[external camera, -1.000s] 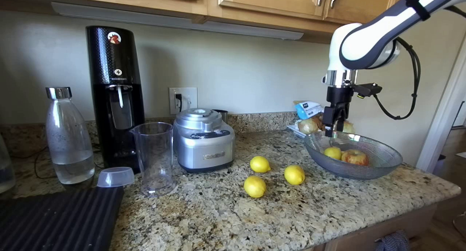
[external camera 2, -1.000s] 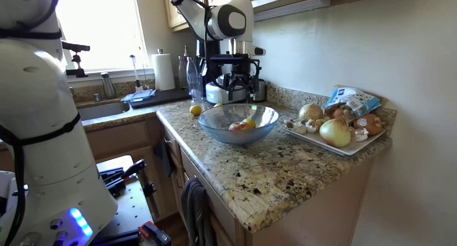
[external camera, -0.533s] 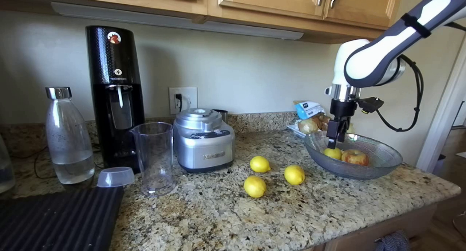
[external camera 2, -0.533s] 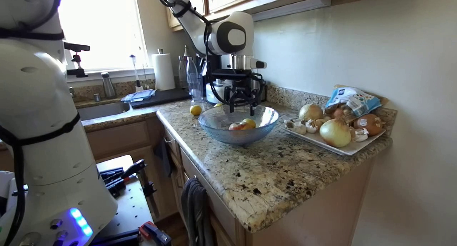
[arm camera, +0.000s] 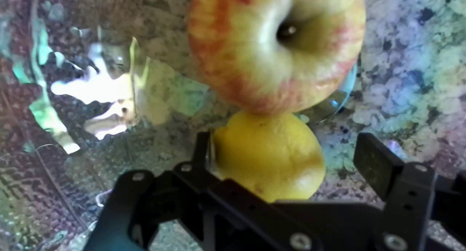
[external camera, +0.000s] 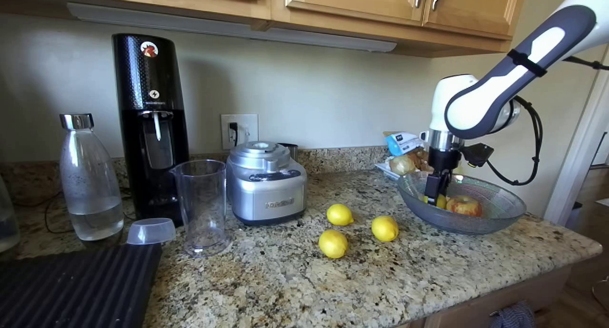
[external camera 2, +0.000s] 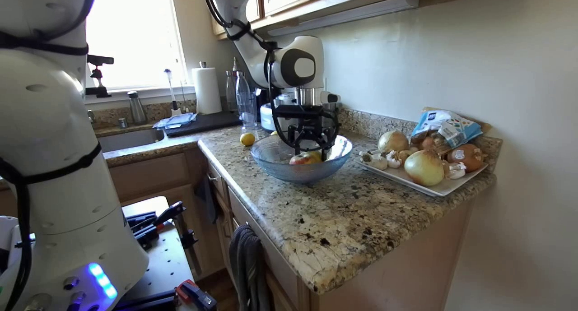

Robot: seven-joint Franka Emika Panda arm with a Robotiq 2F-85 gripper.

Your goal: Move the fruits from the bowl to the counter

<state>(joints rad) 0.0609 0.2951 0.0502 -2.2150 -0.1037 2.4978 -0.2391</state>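
The glass bowl (external camera: 495, 219) stands on the granite counter (external camera: 266, 280). Inside it a red-and-yellow apple (arm camera: 276, 69) touches a lemon (arm camera: 269, 156). My gripper (arm camera: 289, 154) reaches down into the bowl with its jaws wide apart, one to each side of that lemon. The left finger in the wrist view is close against the lemon; a gap separates the right finger (arm camera: 376, 167) from it. In an exterior view the gripper (external camera 2: 311, 154) partly hides the fruit. Out on the counter lie three more lemons, a rear one (external camera: 339, 214), a right one (external camera: 385, 228) and a front one (external camera: 333, 243).
A steel food processor (external camera: 269, 190), a clear pitcher (external camera: 202, 209) and a black soda maker (external camera: 150, 128) stand left of the lemons. Beside the bowl is a white tray (external camera 2: 433, 191) of onions and garlic. A wall runs behind the counter, whose front edge is rounded.
My gripper has come down from above the bowl's rim to around the lemon inside, its jaws staying open. The fruits and the bowl have not visibly moved.
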